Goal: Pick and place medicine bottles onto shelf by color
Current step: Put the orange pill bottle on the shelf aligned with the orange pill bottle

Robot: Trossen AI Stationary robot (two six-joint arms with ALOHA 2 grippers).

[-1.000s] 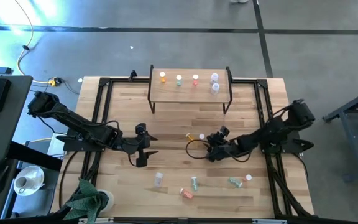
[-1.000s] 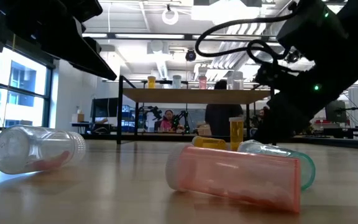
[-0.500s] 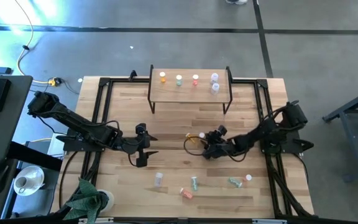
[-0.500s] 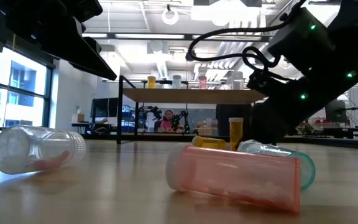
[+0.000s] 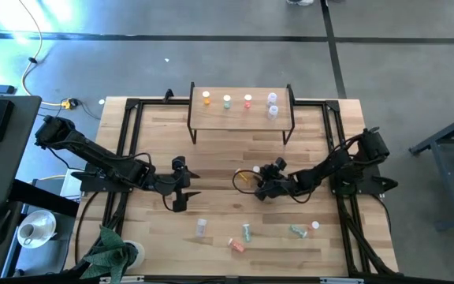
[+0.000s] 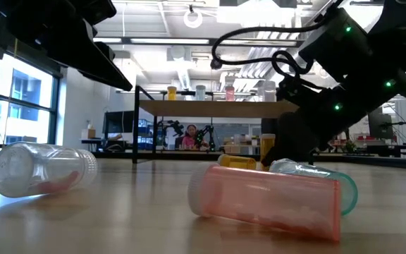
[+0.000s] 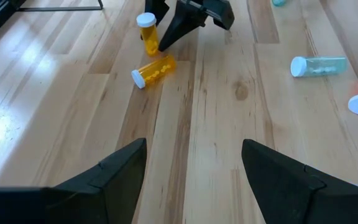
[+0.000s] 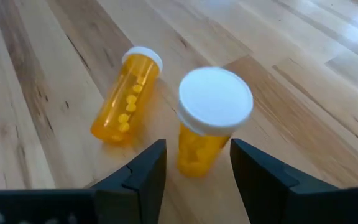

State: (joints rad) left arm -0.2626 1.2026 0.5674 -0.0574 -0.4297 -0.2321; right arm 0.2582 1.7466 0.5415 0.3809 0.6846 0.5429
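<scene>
Medicine bottles: in the high view five stand on the shelf (image 5: 241, 117), orange, green, pink and two clear, while others lie low on the desk (image 5: 219, 205). The right end effector (image 5: 260, 181) reaches an upright orange bottle (image 5: 255, 173); the left end effector (image 5: 186, 188) waits mid-desk, open.

Low view: a pink bottle (image 6: 265, 200) lies nearest, half hiding a green bottle (image 6: 314, 175).

Right wrist view: the fingers (image 8: 143, 171) flank the white-capped upright bottle, gapped, not gripping; a second orange bottle (image 8: 126, 94) lies beside it.
</scene>
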